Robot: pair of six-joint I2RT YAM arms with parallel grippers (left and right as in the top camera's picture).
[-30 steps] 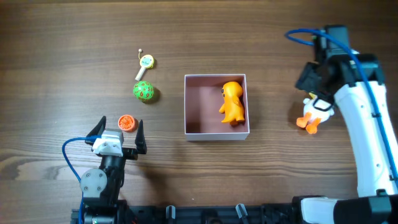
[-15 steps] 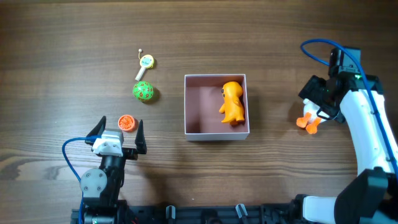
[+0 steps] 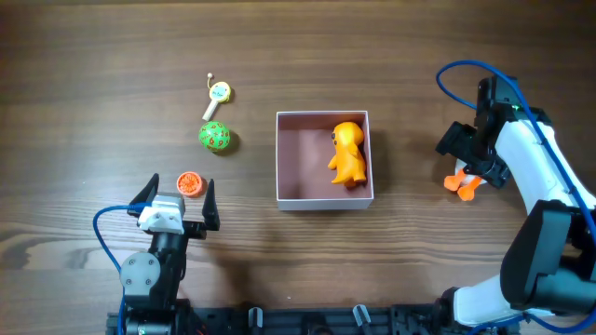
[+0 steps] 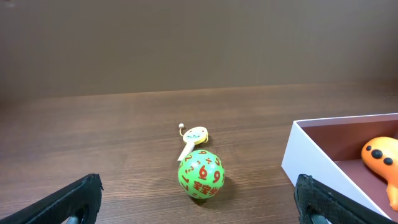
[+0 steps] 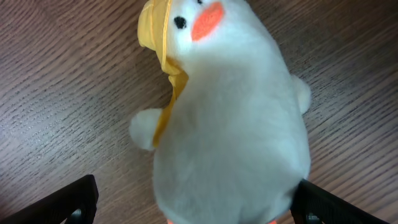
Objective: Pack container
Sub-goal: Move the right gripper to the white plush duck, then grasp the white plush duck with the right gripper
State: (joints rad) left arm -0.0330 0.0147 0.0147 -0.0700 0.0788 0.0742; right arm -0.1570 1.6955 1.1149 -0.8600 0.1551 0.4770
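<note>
The container [image 3: 279,158], a white-walled box with a pink inside, sits mid-table and holds an orange dinosaur toy [image 3: 348,154] at its right side. Its corner [image 4: 311,155] and the orange toy [image 4: 382,155] show in the left wrist view. My right gripper [image 3: 473,158] is open and straddles a white plush duck [image 3: 463,179] with orange feet. In the right wrist view the duck [image 5: 230,124] fills the space between the fingers [image 5: 202,208]. My left gripper [image 3: 177,200] is open and empty near the front left.
A green ball with red numbers [image 3: 215,137] lies left of the container, with a cream keychain toy [image 3: 217,94] behind it. Both show in the left wrist view, the ball [image 4: 200,175] and the keychain toy [image 4: 194,135]. A small orange disc [image 3: 190,182] lies by my left gripper.
My right arm has swung in and come down over the plush duck, its fingers now on either side of it. The left arm and the toys have not moved.
</note>
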